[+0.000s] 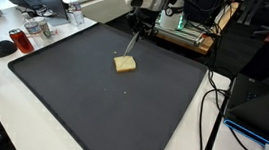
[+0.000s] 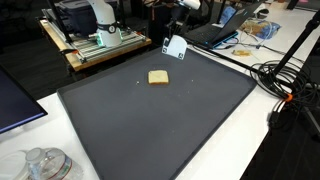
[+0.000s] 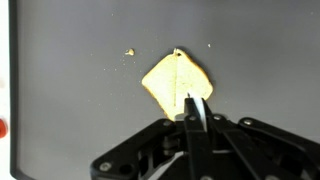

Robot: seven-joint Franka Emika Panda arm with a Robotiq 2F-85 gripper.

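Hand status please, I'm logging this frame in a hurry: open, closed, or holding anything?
Hand: closed and holding a thin white object; the bread piece lies free, ungripped.

**One slice of bread, flat on the dark tabletop**

The slice of bread is pale yellow-tan with a slightly darker edge. It is roughly square, thin and lies flat. In the wrist view it is turned like a diamond, one corner pointing to 12 o'clock. A small crumb lies apart from it at about 10 o'clock. In both exterior views the slice rests on the dark grey tabletop, off the middle toward 12 o'clock, well inside every edge.
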